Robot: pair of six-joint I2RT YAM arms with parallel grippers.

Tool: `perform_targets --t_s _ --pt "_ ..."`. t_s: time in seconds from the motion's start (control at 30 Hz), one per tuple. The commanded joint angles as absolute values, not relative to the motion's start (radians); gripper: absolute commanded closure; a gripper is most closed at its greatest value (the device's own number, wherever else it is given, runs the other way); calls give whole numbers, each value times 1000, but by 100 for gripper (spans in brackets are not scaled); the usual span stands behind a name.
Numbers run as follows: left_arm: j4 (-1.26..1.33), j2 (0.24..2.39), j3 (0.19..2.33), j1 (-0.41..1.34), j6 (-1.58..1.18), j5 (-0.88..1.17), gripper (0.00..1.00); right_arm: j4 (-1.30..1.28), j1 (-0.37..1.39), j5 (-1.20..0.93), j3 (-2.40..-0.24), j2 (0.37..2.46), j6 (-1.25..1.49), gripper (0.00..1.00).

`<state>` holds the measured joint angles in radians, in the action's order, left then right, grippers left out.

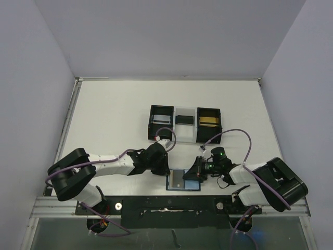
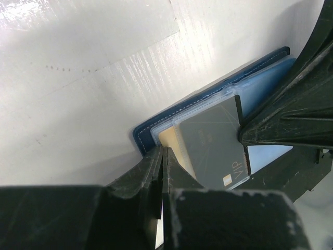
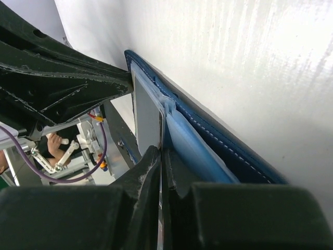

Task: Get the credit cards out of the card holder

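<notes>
the small dark blue bifold card holder (image 1: 191, 186) lies open at the near edge of the white worktop (image 1: 114, 120), between the two arms. the left end effector (image 2: 162, 155) is fully closed, tips at the holder's corner beside a gold credit card (image 2: 167, 139). the right end effector (image 3: 161, 153) is pinched tight on the edge of a flat dark grey credit card (image 2: 216, 140) lying over the holder's clear pockets.
</notes>
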<state>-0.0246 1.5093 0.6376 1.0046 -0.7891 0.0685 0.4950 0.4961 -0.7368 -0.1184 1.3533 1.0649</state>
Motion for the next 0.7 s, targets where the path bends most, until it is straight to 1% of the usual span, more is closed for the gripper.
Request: perform_targets --t_s 0.0,0.07,0.23,0.37,0.47,0.57,0.6,0.63,0.67 --pt "-132 1524 597 1012 -767 29 100 268 479 -682 -187 1292 954 100" --pt "-130 1503 595 1012 -767 21 100 180 470 -655 -205 1270 931 100" --pt "-141 1460 598 1011 -766 -3 100 99 462 -669 -220 1256 883 100" --pt "-130 1468 597 1013 -759 -5 100 65 450 -689 -224 1243 843 100" --pt "-118 1430 607 1012 -757 2 100 91 443 -694 -216 1240 882 100" --pt "-66 1368 626 1012 -739 43 99 193 456 -651 -180 1232 993 100" --pt "-41 1357 636 1015 -748 84 97 215 466 -631 -177 1236 1017 100" --pt "-8 1354 640 1026 -759 108 92 223 482 -612 -181 1243 1030 100" --pt "20 1358 643 1042 -770 117 83 221 503 -589 -191 1251 1041 100"
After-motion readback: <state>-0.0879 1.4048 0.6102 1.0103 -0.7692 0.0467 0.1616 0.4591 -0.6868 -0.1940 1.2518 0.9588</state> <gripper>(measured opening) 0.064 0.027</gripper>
